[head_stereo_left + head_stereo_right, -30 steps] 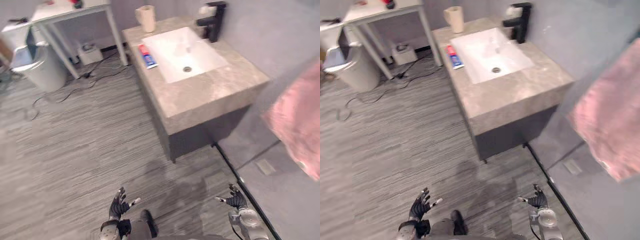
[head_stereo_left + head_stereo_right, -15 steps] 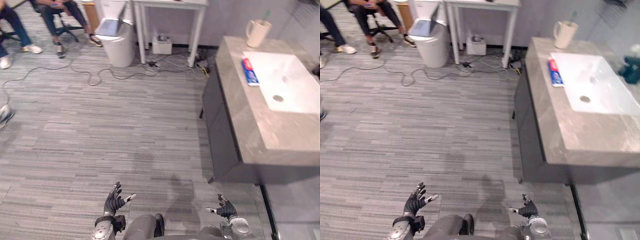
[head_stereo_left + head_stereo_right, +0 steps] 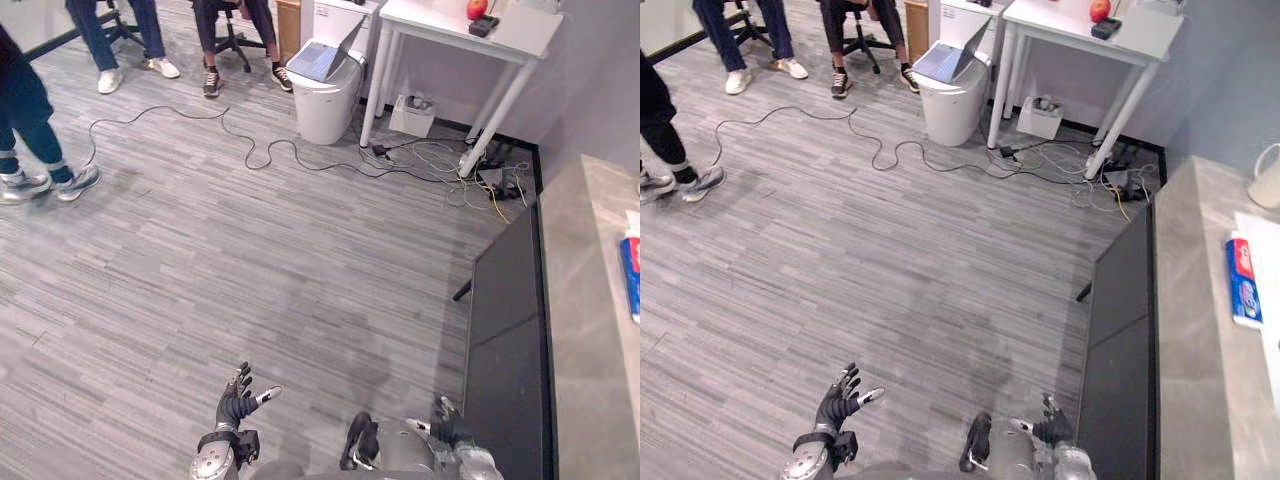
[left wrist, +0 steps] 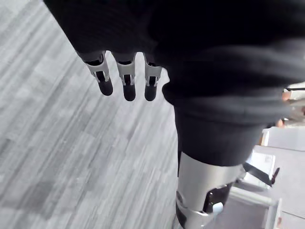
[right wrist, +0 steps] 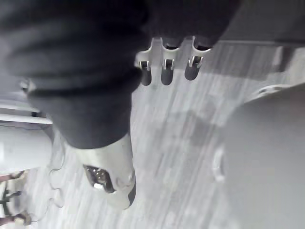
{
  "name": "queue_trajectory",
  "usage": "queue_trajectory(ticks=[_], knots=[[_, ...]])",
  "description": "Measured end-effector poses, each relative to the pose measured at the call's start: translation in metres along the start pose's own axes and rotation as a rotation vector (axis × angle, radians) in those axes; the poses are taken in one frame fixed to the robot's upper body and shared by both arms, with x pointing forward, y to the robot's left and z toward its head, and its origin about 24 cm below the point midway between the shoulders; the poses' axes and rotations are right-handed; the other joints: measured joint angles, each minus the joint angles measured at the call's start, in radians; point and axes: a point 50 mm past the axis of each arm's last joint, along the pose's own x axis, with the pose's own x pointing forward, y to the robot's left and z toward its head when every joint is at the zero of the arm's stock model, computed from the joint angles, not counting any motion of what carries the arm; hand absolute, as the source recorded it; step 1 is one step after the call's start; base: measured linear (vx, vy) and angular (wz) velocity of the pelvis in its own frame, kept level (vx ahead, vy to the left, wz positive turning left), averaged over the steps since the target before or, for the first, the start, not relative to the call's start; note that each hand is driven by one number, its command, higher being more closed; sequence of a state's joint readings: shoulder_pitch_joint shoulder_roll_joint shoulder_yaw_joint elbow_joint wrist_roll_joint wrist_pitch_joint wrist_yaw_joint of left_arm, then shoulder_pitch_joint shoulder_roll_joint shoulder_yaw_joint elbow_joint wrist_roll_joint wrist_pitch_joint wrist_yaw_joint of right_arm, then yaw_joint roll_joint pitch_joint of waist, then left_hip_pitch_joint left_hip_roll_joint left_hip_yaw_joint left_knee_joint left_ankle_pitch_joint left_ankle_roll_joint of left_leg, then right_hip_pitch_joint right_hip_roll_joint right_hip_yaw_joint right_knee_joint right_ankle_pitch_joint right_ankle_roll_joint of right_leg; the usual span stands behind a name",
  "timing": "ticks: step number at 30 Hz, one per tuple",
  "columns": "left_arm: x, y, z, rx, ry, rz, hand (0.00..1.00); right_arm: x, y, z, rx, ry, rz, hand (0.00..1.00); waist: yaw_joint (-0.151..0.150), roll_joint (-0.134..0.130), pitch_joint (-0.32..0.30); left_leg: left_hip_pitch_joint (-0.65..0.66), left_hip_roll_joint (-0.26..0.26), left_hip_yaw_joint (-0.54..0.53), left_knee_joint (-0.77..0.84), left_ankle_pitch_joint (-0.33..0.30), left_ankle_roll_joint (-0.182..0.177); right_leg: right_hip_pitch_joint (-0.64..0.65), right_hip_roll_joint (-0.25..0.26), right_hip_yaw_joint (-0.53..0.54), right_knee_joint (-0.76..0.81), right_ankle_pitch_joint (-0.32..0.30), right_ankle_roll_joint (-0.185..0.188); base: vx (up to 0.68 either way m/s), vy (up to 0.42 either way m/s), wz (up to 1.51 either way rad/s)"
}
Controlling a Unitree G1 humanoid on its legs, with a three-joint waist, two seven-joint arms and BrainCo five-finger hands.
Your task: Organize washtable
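Observation:
The grey stone washtable [image 3: 1192,330] runs along the right edge, with its dark cabinet front [image 3: 1118,340] facing the floor. On its top lie a red, white and blue toothpaste tube [image 3: 1243,280] and, farther back, a cream cup [image 3: 1268,177]. My left hand [image 3: 236,397] hangs low over the floor with its fingers [image 4: 125,82] spread and straight, holding nothing. My right hand [image 3: 446,427] hangs low beside the cabinet's near corner, its fingers [image 5: 165,70] straight and empty too. Both hands are far from the tabletop.
A white bin [image 3: 325,90] with an open laptop on it stands at the back, beside a white table [image 3: 470,30] bearing a red fruit [image 3: 1100,10]. Cables [image 3: 300,150] trail across the wood-look floor. People's legs [image 3: 30,130] show at upper left, with others seated [image 3: 225,40].
The camera has swung left: the washtable has slid to the right edge and the sink has mostly left the picture. Both hands stay low and open.

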State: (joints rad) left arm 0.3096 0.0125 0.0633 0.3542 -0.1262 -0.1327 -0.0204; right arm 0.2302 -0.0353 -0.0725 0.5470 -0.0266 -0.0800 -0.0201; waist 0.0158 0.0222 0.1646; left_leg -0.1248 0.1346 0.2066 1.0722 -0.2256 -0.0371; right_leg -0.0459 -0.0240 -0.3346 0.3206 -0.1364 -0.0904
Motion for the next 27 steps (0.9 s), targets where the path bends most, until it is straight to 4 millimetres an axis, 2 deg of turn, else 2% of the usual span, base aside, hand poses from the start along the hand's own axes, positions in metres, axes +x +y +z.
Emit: queue_trajectory(ticks=[1,2,4,5,6,7,8,9,10,11,12,13,14,15,16,17,19,21,22,23,24,25,26,27], knots=[[0.002,0.001,0.003,-0.003,-0.012,0.007,0.0,0.0,0.004,0.0,0.022,-0.001,0.002,0.0,0.001,-0.002,0.001,-0.039,0.028,0.019,0.026,-0.026,0.019,0.04,0.0,0.022,-0.026,0.0,0.0,0.41,0.088,-0.55],[0.004,0.003,0.008,-0.005,-0.033,0.013,0.0,0.001,0.005,0.001,0.038,-0.003,-0.001,0.0,0.005,-0.015,0.007,-0.098,0.053,0.041,0.01,-0.056,0.043,0.08,-0.013,0.056,-0.054,0.0,0.0,0.47,0.15,-0.65],[0.006,0.002,0.011,-0.007,-0.043,0.011,0.0,0.001,0.004,0.001,0.047,-0.003,-0.005,0.0,0.025,-0.021,0.015,-0.2,0.078,0.036,-0.092,-0.083,0.042,0.106,-0.039,0.09,-0.067,-0.008,0.013,0.46,0.261,-0.69],[0.008,0.001,0.014,-0.008,-0.052,0.008,0.0,0.001,0.003,0.002,0.057,-0.004,-0.013,0.0,0.033,-0.028,0.028,-0.258,0.071,0.003,-0.215,-0.079,0.037,0.121,-0.067,0.112,-0.057,-0.04,0.067,0.47,0.377,-0.71],[0.008,-0.003,0.013,-0.028,-0.051,0.004,0.0,0.001,-0.002,0.003,0.061,-0.01,-0.029,0.0,0.038,-0.001,0.029,-0.252,0.058,-0.098,-0.483,-0.013,-0.012,0.119,-0.079,0.133,-0.015,-0.102,0.153,0.38,0.357,-0.7],[0.006,-0.005,0.009,-0.041,-0.041,0.004,0.0,0.001,-0.005,0.002,0.06,-0.007,-0.037,0.0,0.048,0.004,0.043,-0.235,0.06,-0.103,-0.549,0.088,0.026,0.121,-0.08,0.154,0.007,-0.133,0.195,0.3,0.308,-0.67],[0.011,0.0,0.011,-0.039,-0.031,0.024,0.0,0.002,0.004,0.001,0.075,0.006,-0.015,0.0,0.057,-0.039,0.056,-0.208,0.049,-0.055,-0.546,0.069,-0.005,0.115,-0.101,0.182,0.02,-0.158,0.208,0.3,0.273,-0.81],[0.008,0.006,0.014,-0.028,-0.052,0.042,0.0,0.001,0.016,0.008,0.063,-0.026,0.032,0.0,0.063,-0.07,0.054,-0.211,0.019,-0.112,-0.488,0.053,-0.012,0.091,-0.092,0.197,0.007,-0.133,0.19,0.28,0.21,-0.8],[0.008,0.006,0.015,-0.029,-0.056,0.043,0.0,0.003,0.017,0.01,0.062,-0.036,0.036,0.0,0.063,-0.076,0.055,-0.219,-0.003,-0.175,-0.449,0.046,-0.01,0.094,-0.098,0.208,0.004,-0.131,0.189,0.29,0.177,-1.03],[0.007,0.005,0.015,-0.027,-0.056,0.041,0.0,0.005,0.018,0.015,0.062,-0.055,0.04,0.0,0.06,-0.078,0.052,-0.22,-0.01,-0.188,-0.404,0.026,0.004,0.099,-0.1,0.246,-0.013,-0.115,0.19,0.2,0.164,-0.84],[0.007,0.005,0.015,-0.025,-0.057,0.039,0.0,0.004,0.018,0.016,0.061,-0.064,0.039,0.0,0.059,-0.077,0.052,-0.214,-0.003,-0.17,-0.392,0.007,0.007,0.098,-0.101,0.267,-0.015,-0.108,0.192,0.23,0.259,-1.31],[0.006,0.003,0.017,-0.023,-0.071,0.029,0.0,0.004,0.018,0.016,0.057,-0.069,0.04,0.0,0.061,-0.073,0.051,-0.17,0.025,-0.109,-0.403,-0.071,0.015,0.075,-0.1,0.326,0.012,-0.107,0.193,0.19,0.313,-1.29],[0.007,0.002,0.017,-0.02,-0.071,0.024,0.0,0.004,0.018,0.016,0.055,-0.069,0.043,0.0,0.058,-0.07,0.052,-0.14,0.036,-0.079,-0.422,-0.118,0.019,0.044,-0.1,0.34,0.066,-0.108,0.195,0.13,0.247,-1.26],[0.007,0.002,0.018,-0.015,-0.071,0.02,0.0,0.004,0.019,0.016,0.054,-0.067,0.045,0.0,0.058,-0.074,0.051,-0.133,0.041,-0.059,-0.422,-0.122,0.02,0.021,-0.106,0.342,0.103,-0.108,0.195,0.09,0.188,-1.39],[0.007,0.003,0.016,-0.001,-0.062,0.014,0.0,0.001,0.022,0.011,0.045,-0.054,0.054,0.0,0.055,-0.093,0.053,-0.067,0.054,0.043,-0.442,-0.141,0.035,-0.079,-0.147,0.325,0.281,-0.089,0.215,0.07,0.115,-1.28],[0.006,0.003,0.015,-0.001,-0.058,0.015,0.0,0.0,0.022,0.009,0.038,-0.047,0.056,0.0,0.055,-0.092,0.054,-0.037,0.056,0.067,-0.446,-0.152,0.037,-0.101,-0.161,0.305,0.331,-0.073,0.217,0.09,0.135,-1.51],[0.005,0.004,0.011,0.011,-0.041,0.013,0.0,-0.005,0.024,0.0,0.031,-0.02,0.067,0.0,0.05,-0.074,0.059,0.069,0.072,0.164,-0.469,-0.182,0.034,-0.126,-0.208,0.218,0.421,-0.037,0.185,0.12,0.105,-1.32],[0.006,0.007,0.007,0.027,-0.024,0.015,0.0,-0.007,0.026,-0.003,0.019,-0.011,0.091,0.0,0.048,-0.081,0.038,0.122,0.109,0.266,-0.502,-0.194,0.02,-0.156,-0.24,0.094,0.419,-0.06,0.178,0.1,0.015,-1.38],[0.006,0.009,0.005,0.033,-0.013,0.016,0.0,-0.006,0.027,-0.001,0.017,-0.017,0.094,0.0,0.049,-0.081,0.034,0.124,0.118,0.287,-0.51,-0.196,0.012,-0.174,-0.24,0.049,0.406,-0.076,0.172,0.09,-0.038,-1.36],[0.007,0.01,0.002,0.042,0.003,0.013,0.0,-0.002,0.028,0.004,0.014,-0.032,0.097,0.0,0.042,-0.084,0.032,0.13,0.139,0.335,-0.526,-0.194,-0.003,-0.207,-0.24,-0.046,0.36,-0.094,0.161,0.13,-0.083,-1.3],[0.009,0.011,-0.003,0.046,0.032,0.017,0.0,0.004,0.029,0.006,0.0,-0.026,0.105,0.0,0.022,-0.083,0.032,0.134,0.154,0.358,-0.545,-0.183,-0.02,-0.233,-0.225,-0.142,0.28,-0.091,0.158,0.13,-0.104,-1.14],[0.009,0.014,-0.007,0.052,0.054,0.021,0.0,0.007,0.029,0.005,-0.009,-0.011,0.11,0.0,0.019,-0.086,0.03,0.142,0.158,0.374,-0.553,-0.174,-0.028,-0.242,-0.212,-0.175,0.222,-0.076,0.146,0.17,-0.132,-0.87],[0.01,0.018,-0.011,0.069,0.078,0.027,0.0,0.009,0.028,0.0,-0.031,0.016,0.112,0.0,0.008,-0.099,0.028,0.167,0.137,0.364,-0.578,-0.165,-0.038,-0.248,-0.178,-0.182,0.11,0.038,0.082,0.23,-0.124,-0.73],[0.01,0.017,-0.016,0.064,0.102,0.028,0.0,0.009,0.021,-0.006,-0.058,0.046,0.101,0.0,0.0,-0.079,0.027,0.203,0.134,0.32,-0.603,-0.154,-0.052,-0.21,-0.145,-0.163,0.09,0.069,0.027,0.25,-0.104,-0.79]])
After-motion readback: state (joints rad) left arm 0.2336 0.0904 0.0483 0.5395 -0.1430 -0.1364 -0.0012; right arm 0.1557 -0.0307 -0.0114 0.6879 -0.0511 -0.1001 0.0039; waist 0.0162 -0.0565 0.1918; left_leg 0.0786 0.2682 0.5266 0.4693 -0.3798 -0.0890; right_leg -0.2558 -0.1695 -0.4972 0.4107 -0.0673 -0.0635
